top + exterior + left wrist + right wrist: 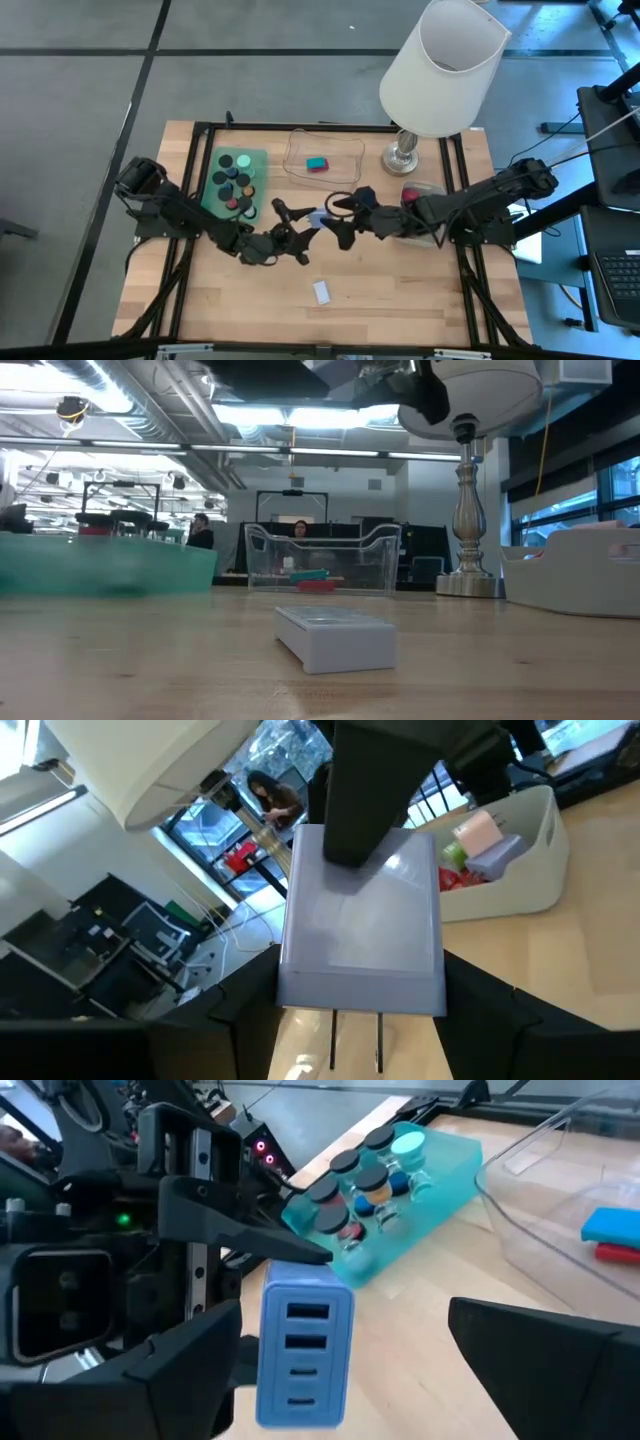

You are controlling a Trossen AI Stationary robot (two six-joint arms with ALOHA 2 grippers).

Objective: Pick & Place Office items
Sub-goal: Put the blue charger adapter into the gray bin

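Gripped by the left gripper (300, 237) above mid-table, the pale-blue USB charger block (305, 1342) looks rigid, light, smooth-sided; flat sides suit grasping. Right gripper (338, 213) stands open around it.

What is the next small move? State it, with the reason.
Probably close the right gripper: its fingers stand open around the blue charger block, which the left gripper clamps above mid-table.
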